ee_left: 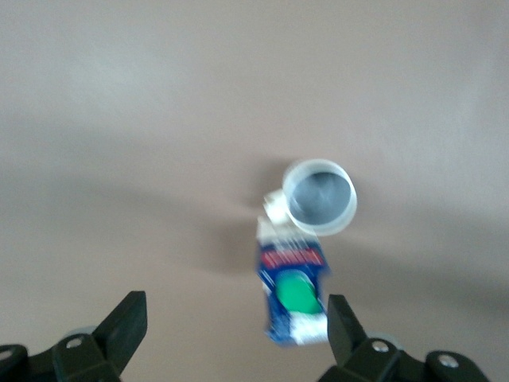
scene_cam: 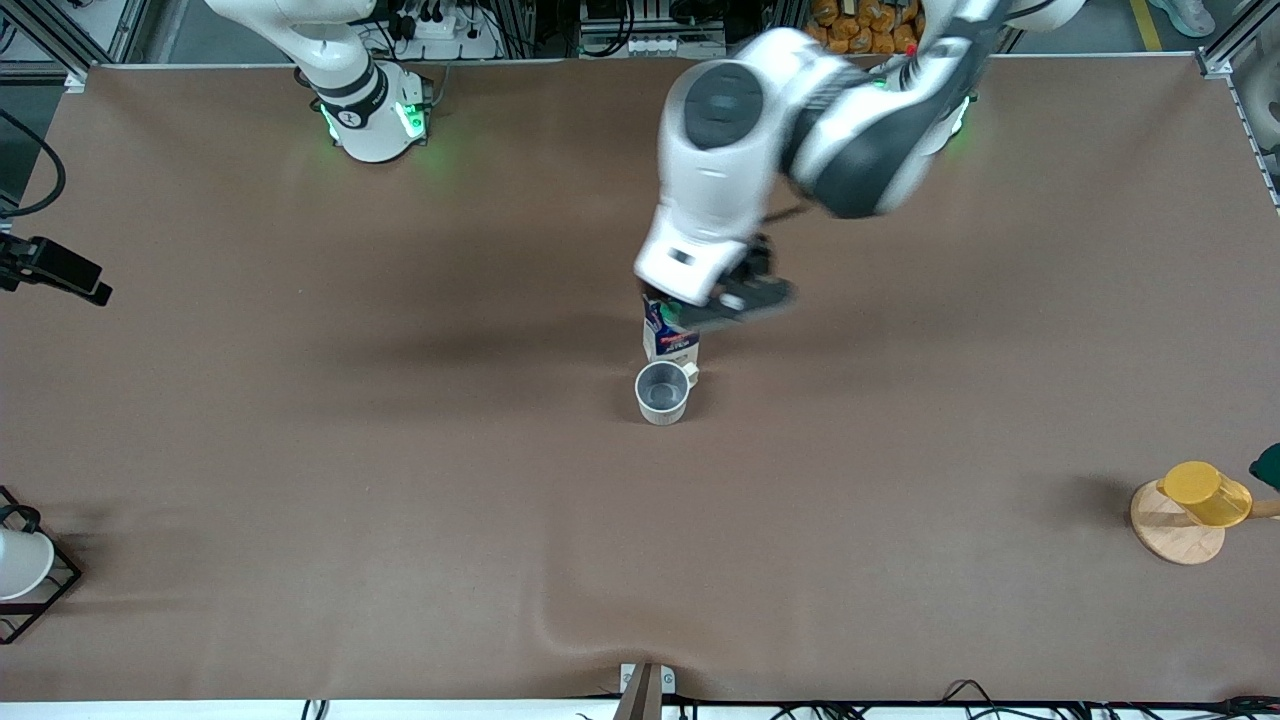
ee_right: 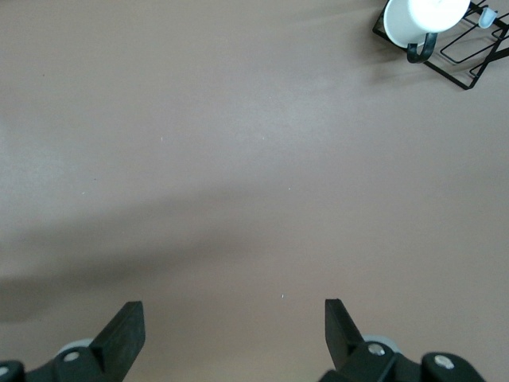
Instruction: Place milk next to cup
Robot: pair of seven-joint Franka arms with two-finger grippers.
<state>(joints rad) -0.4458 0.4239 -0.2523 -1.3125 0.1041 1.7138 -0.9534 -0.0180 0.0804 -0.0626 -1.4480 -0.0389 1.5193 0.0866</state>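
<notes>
**Carton set down beside mug, left fingers spread clear**

Front view: the milk carton stands upright mid-table, touching or just beside the off-white mug, which sits nearer the camera. The mug's small handle points toward the carton. The left gripper is moving well above the carton top, partly hiding it. The right arm shows its base column at the table's edge farthest from the camera and its gripper fingers at the frame's left edge; it waits. Toward the left arm's end of the table, a yellow cup lies tilted on a round wooden stand. At the right arm's end, a white cup hangs in a black wire rack.

Left wrist view: the fingers stand wide apart, with the carton's green cap between them but touched by neither. Judged from this, the carton is released and placement looks done. The mug's grey inside is empty.

Right wrist view: the right gripper hangs over bare brown table, fingers wide, holding nothing. The white cup in its rack shows at the frame's corner.
</notes>
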